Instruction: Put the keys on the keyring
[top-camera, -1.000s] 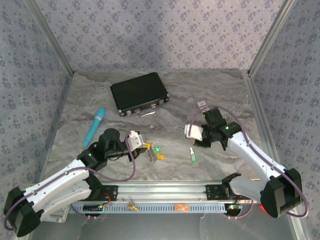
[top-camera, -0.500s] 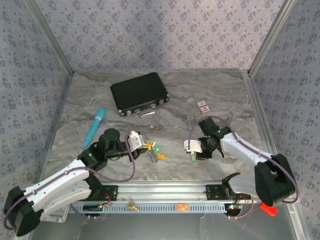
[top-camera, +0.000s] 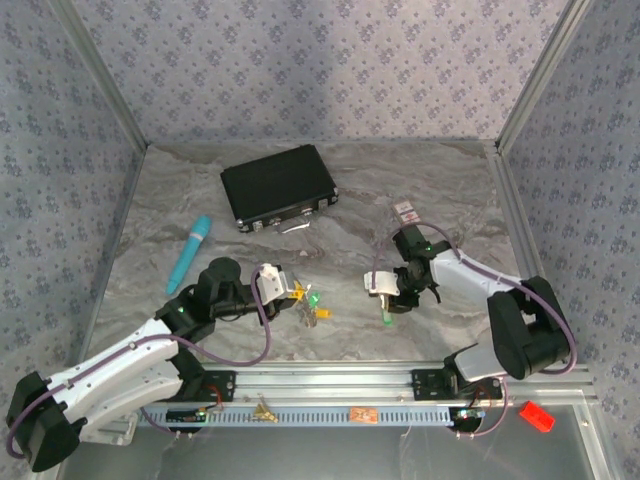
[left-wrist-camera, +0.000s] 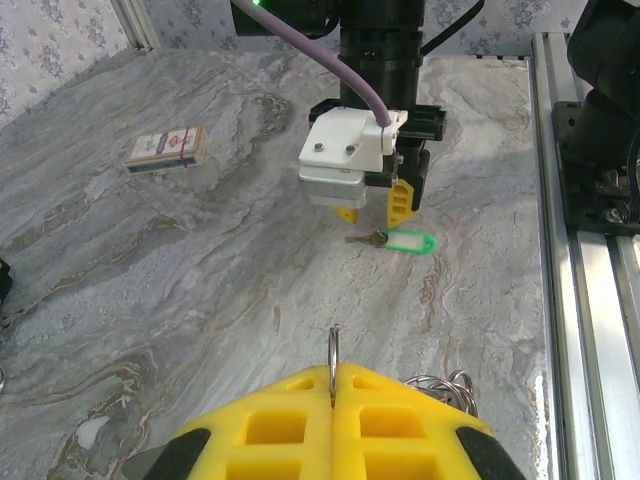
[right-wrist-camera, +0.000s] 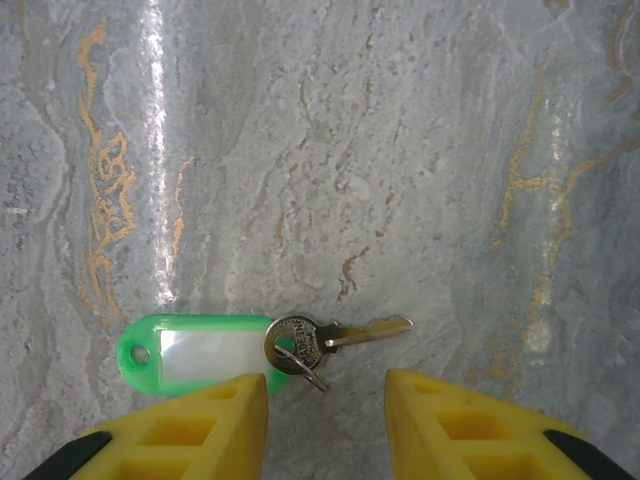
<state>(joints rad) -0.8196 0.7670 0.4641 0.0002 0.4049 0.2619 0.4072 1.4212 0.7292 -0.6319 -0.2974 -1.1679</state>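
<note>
On the desk (top-camera: 450, 190) the right tool (right-wrist-camera: 325, 385), jaws parted over the flat-lying green-tagged key (right-wrist-camera: 295, 343), should probably drop straight and pinch its metal head (not the slippery tag), while the left tool (left-wrist-camera: 333, 375) stands clamped on the upright keyring (left-wrist-camera: 333, 345).

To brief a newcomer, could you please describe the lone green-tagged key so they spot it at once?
On the marble table, look beneath the right gripper. A silver key with a green tag lies there alone, unlike the bunched keys at the left gripper.
</note>
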